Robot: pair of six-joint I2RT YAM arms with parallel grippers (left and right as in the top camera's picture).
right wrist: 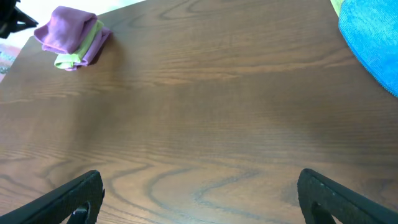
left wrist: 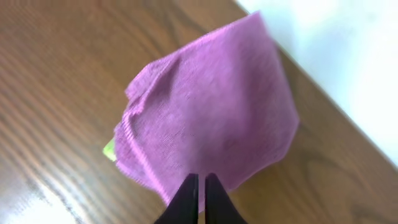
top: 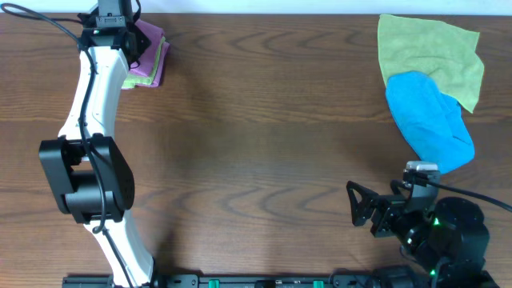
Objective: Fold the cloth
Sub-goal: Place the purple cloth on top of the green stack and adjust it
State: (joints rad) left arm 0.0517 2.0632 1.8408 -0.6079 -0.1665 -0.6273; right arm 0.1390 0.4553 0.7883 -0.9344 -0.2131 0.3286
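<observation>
The dark wood-grain table (top: 264, 120) carries a folded purple terry cloth (top: 148, 70) at its far left corner — a crumpled yellow-green cloth (top: 432, 48) and a bright blue cloth (top: 428, 120) lie far right.

Dark brown wood-grain table (top: 264, 120) fills every view, with even diffuse light and only soft shadows. A pale glare patch (left wrist: 37, 199) sits on the wood in the left wrist view. Past the far edge is a plain white surface (left wrist: 348, 56); wall or floor, can't tell.
</observation>
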